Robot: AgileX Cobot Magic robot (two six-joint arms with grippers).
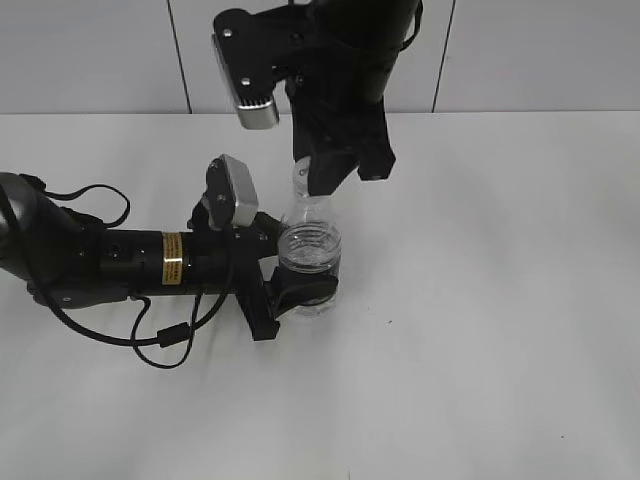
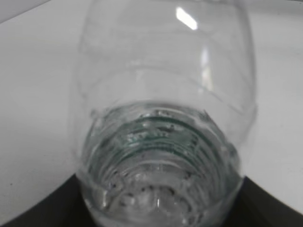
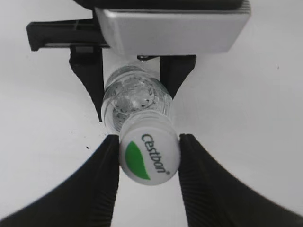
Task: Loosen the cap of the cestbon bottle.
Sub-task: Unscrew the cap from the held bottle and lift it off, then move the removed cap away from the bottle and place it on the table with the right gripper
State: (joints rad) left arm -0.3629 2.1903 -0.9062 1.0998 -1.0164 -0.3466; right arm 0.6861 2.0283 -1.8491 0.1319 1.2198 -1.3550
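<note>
The clear cestbon bottle (image 1: pixel 309 252) stands upright in the middle of the white table. It fills the left wrist view (image 2: pixel 163 118), where faintly greenish water shows through its body. My left gripper (image 1: pixel 297 280) lies along the table from the left and is shut on the bottle's lower body; its dark jaws show in the bottom corners of the left wrist view (image 2: pixel 161 213). My right gripper (image 1: pixel 318 180) comes down from above. In the right wrist view its two black fingers (image 3: pixel 149 158) press both sides of the white cap (image 3: pixel 149 156) with the green logo.
The white table (image 1: pixel 500 300) spreads all around the bottle. A black cable (image 1: pixel 160 335) loops on the table under the left arm. A pale panelled wall (image 1: pixel 540 50) stands at the back.
</note>
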